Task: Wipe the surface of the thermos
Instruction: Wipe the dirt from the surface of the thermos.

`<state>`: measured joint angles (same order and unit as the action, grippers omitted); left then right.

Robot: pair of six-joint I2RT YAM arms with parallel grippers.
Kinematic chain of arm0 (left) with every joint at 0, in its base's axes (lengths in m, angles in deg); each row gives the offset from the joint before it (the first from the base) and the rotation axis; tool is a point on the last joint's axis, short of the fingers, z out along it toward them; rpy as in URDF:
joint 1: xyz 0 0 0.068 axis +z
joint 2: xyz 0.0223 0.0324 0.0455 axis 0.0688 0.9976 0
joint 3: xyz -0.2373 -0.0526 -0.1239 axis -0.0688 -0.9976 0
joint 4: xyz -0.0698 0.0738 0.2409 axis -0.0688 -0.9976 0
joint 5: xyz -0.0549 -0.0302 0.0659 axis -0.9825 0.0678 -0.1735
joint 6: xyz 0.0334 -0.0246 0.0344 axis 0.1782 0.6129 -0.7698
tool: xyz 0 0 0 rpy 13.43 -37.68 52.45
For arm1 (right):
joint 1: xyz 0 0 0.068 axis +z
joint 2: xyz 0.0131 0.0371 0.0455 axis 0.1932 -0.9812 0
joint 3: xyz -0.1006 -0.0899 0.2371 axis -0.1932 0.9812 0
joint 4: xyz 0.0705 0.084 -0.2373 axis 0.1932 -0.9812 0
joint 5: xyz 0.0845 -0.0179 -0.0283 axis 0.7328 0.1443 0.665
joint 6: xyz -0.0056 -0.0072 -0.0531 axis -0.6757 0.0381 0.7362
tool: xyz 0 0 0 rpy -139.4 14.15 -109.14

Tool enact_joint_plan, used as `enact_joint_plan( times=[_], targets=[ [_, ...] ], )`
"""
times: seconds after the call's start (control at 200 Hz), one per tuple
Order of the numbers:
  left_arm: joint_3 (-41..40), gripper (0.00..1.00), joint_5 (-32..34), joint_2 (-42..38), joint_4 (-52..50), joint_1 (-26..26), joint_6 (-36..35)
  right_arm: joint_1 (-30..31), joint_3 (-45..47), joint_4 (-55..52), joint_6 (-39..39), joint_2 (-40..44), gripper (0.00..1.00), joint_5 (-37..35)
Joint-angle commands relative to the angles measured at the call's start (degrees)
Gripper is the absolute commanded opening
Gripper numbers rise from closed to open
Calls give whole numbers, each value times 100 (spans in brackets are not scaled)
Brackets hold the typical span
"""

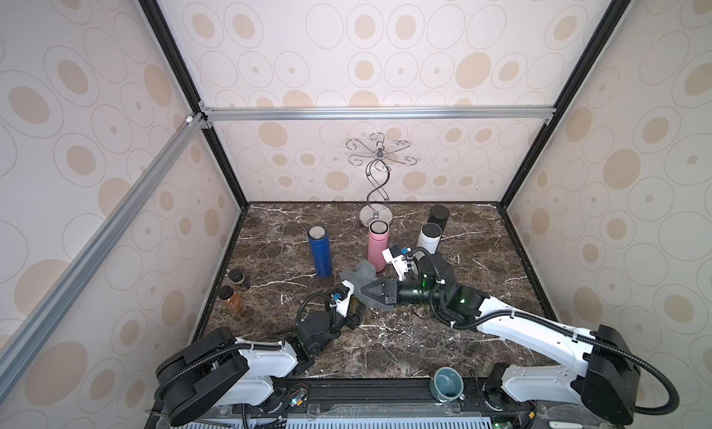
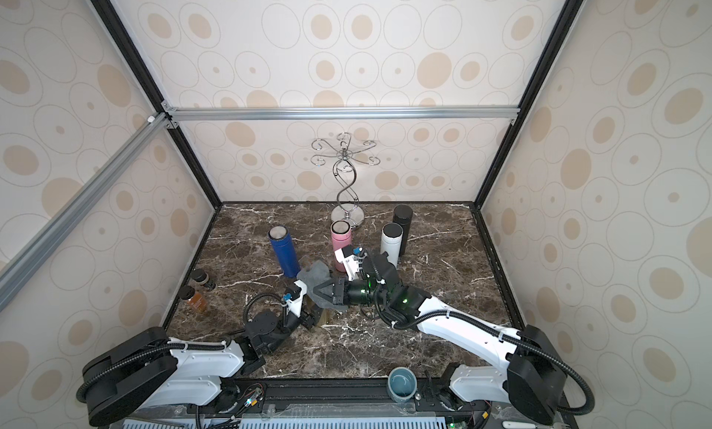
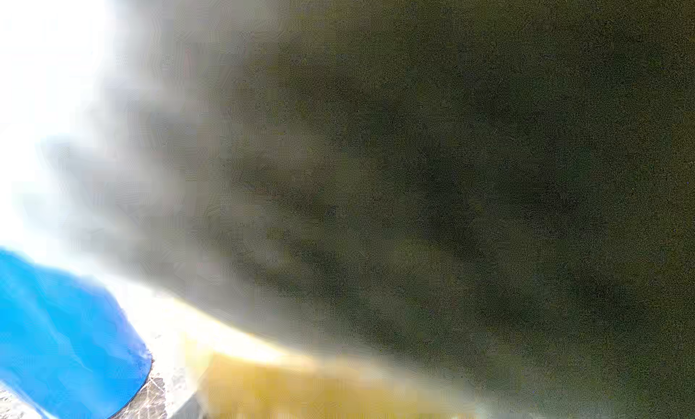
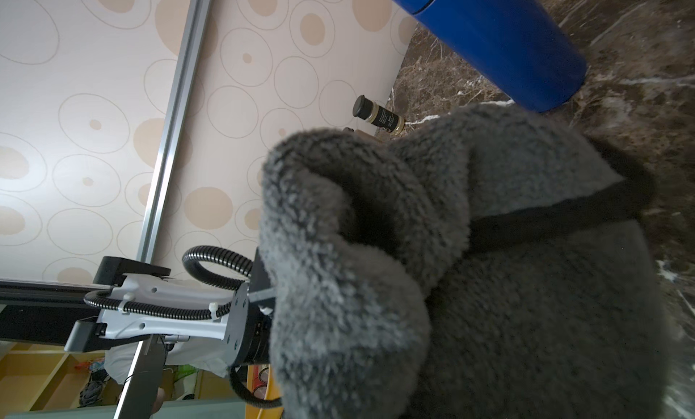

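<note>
Grey cloth (image 4: pixel 413 247) pinched in closed R hand (image 1: pixel 366 290), btwn upright blue thermos (image 1: pixel 320 253) & pink thermos (image 1: pixel 377 250). L hand (image 1: pixel 358 310) closed under cloth, grip unclear. Step: pre-wipe; next needs cloth pressed on thermos wall.

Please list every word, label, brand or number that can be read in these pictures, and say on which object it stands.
None can be read.
The small bottle by the wall bears a dark label; its print is too small to read.
The blue thermos, pink thermos and white thermos show no print.
</note>
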<state>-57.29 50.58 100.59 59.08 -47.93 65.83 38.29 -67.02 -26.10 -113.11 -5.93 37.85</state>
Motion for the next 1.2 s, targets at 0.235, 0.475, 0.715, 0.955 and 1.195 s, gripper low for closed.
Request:
enact_joint_plan(
  times=[0.235,0.475,0.715,0.955,1.195],
  targets=[
    [154,0,221,69,-135,20,114,253,619,-1088,-29,720,0,-460],
    [148,0,173,56,-142,15,107,543,47,-974,415,787,0,-630],
    [131,0,137,53,-110,20,117,642,-797,-1147,891,195,0,-622],
    [96,0,163,-55,-140,21,94,639,-721,-1685,994,-348,0,-1223],
    [96,0,155,-57,-140,20,104,709,-471,-2525,1026,-123,0,-2298]
  ],
)
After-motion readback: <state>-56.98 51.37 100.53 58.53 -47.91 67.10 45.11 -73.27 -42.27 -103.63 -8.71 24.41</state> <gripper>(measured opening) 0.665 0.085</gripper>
